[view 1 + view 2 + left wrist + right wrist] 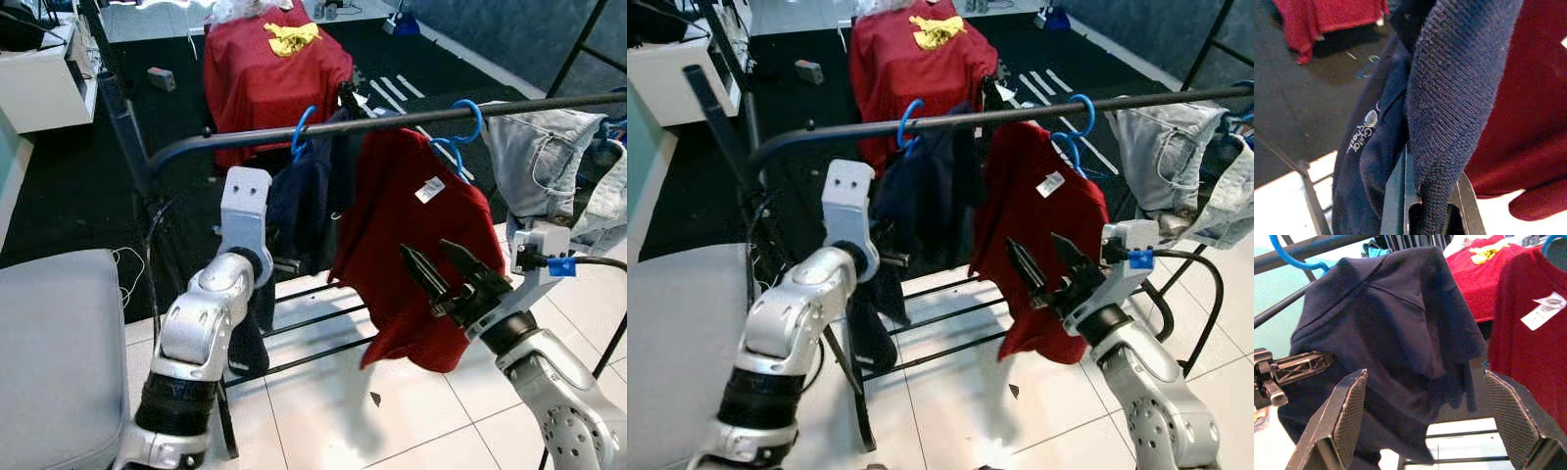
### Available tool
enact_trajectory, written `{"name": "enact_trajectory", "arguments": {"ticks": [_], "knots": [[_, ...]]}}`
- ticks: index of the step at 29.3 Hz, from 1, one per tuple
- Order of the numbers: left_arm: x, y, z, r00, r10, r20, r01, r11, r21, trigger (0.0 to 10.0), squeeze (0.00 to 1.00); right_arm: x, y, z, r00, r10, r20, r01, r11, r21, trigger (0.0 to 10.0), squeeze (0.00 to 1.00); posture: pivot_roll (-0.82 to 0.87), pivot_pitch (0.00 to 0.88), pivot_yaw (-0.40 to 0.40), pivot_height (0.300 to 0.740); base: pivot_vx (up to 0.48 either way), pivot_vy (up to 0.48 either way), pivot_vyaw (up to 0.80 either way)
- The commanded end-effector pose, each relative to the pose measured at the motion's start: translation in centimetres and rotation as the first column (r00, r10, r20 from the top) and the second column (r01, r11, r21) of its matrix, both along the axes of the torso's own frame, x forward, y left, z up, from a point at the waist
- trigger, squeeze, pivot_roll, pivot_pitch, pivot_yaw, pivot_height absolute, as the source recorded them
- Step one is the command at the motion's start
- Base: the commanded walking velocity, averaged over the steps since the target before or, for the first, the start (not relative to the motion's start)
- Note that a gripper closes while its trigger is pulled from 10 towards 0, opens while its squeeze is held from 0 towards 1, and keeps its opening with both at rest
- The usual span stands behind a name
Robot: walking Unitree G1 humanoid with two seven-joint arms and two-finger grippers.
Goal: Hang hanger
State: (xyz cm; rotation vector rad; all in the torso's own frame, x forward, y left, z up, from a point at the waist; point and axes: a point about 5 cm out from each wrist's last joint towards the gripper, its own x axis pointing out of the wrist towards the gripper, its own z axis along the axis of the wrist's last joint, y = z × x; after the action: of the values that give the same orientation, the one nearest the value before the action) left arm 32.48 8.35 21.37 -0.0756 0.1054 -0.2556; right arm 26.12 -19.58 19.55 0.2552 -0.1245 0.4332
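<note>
A dark rail (411, 119) runs across in front of me. A blue hanger (302, 132) hooked on it carries a navy shirt (304, 201). To its right a second blue hanger (462, 132) holds a red shirt (416, 245) with a white tag. My left gripper (1432, 215) is shut on the navy shirt's ribbed edge (1449, 98), low at the garment's left side. My right gripper (428, 257) is open in front of the red shirt, fingers (1347, 416) spread wide and pointing toward the navy shirt (1391, 333), holding nothing.
Light blue jeans (534, 162) are draped over the rail at the right. A red-covered piece with a yellow cloth (274, 69) stands behind the rack. The rack's lower bars (313, 323) cross above white tiles. A grey cushion (54, 352) lies at my left.
</note>
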Motion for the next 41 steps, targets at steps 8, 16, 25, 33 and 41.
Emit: {"name": "enact_trajectory", "arguments": {"ticks": [8, 16, 25, 33, 41], "knots": [[-1.5, -2.7, -0.7, 0.99, -0.11, -0.092, 0.101, 0.99, -0.098, 10.0, 0.0, 0.0, 0.1, -0.3, 1.0, 0.0, -0.025, -0.001, 1.0, -0.029, 10.0, 0.0, 0.0, 0.196, 0.001, 0.74, 0.0, 0.0, 0.0], [-1.3, -3.2, -1.2, 0.986, -0.113, -0.119, 0.098, 0.987, -0.13, 10.0, 0.0, 0.0, 0.1, -0.4, 1.0, -0.008, -0.03, 0.007, 0.999, -0.038, 10.0, 0.0, 0.0, 0.195, 0.004, 0.74, 0.0, 0.0, 0.0], [-0.4, -2.5, 1.1, 0.996, -0.095, 0.002, 0.093, 0.976, -0.198, 10.0, 0.0, 0.1, 0.2, -0.4, 1.0, -0.005, -0.025, 0.004, 0.999, -0.037, 10.0, 0.0, 0.0, 0.195, 0.003, 0.74, 0.0, 0.0, 0.0], [-0.6, -0.8, 2.5, 0.982, -0.125, 0.139, 0.152, 0.968, -0.2, 10.0, 0.0, 0.1, 0.2, -0.4, 1.0, 0.002, -0.027, -0.003, 0.999, -0.037, 10.0, 0.0, 0.01, 0.196, 0.001, 0.74, 0.0, 0.0, 0.0], [-1.1, 0.2, 0.8, 0.987, -0.135, 0.092, 0.148, 0.977, -0.152, 10.0, 0.0, 0.3, 0.2, -0.5, 0.999, 0.013, -0.031, -0.014, 0.999, -0.045, 10.0, 0.0, 0.01, 0.191, -0.006, 0.74, 0.0, 0.0, 0.0]]}}
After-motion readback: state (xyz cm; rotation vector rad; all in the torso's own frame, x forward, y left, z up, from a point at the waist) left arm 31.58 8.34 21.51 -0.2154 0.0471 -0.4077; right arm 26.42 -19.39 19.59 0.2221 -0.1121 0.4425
